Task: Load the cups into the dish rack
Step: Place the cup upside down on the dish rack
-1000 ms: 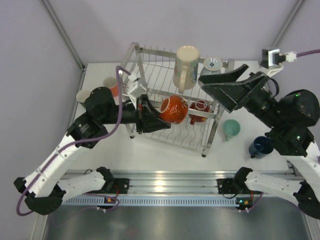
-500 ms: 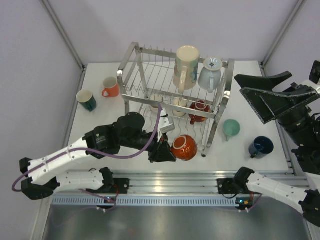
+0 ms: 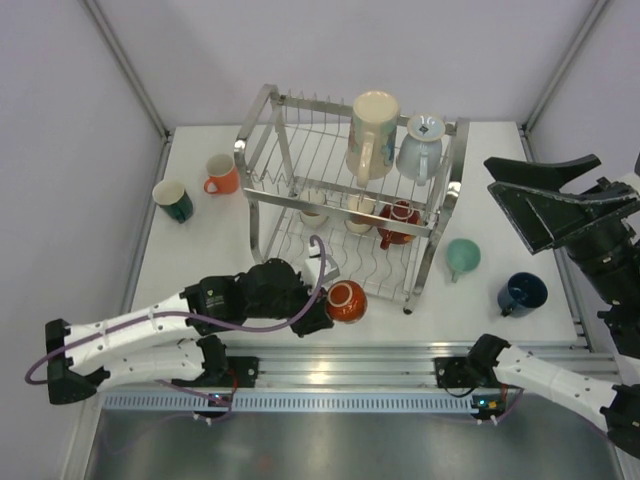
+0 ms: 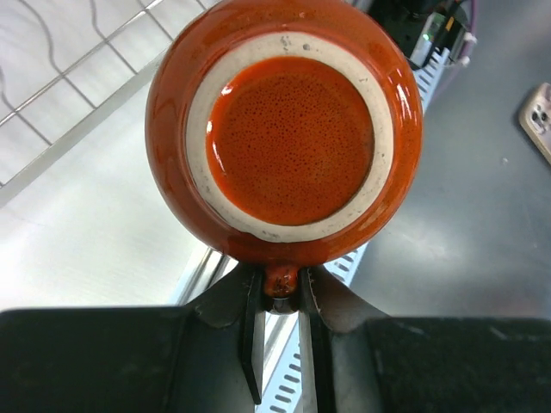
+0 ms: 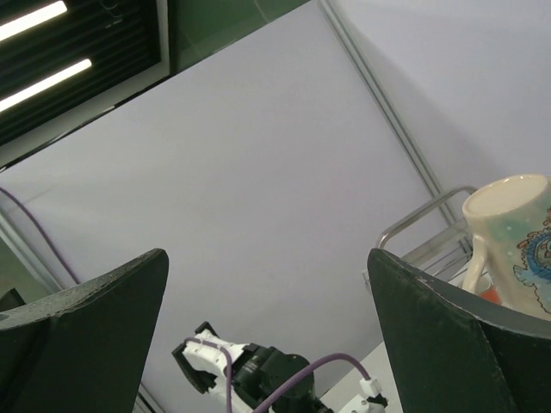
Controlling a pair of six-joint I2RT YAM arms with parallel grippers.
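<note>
**A:** Where's the round orange cup [image 4: 284, 129] right now?

**B:** In the left gripper [image 4: 280, 288], just in front of the dish rack [image 3: 246, 170] and low down by the near edge of the worktop [image 3: 200, 250]. Its unglazed foot ring faces the wrist camera, so it's tilted upside down and looks to be clear of the surface.

**A:** How is it held?

**B:** By the handle [image 4: 281, 280] alone. The gripper is nearly closed, with both fingers pinching that thin loop and nothing else.

**A:** Is that a safe place to hold it?

**B:** It's fair, I'd say. Glazed pottery is stiff and won't give, but it's slick. This one is big-bellied, so most of its weight hangs away from the pinch and it could swivel. It would also chip if it knocked against the wire, so it should go in slowly.

**A:** And the right gripper [image 5: 267, 318]?

**B:** It's up in the air on the right with the fingers spread as wide as they go, holding nothing. The mint cup [image 3: 462, 258] and the navy cup [image 3: 521, 293] sit on the worktop below it, beside the rack. For those I'd take either the handle or the rim wall.
</note>
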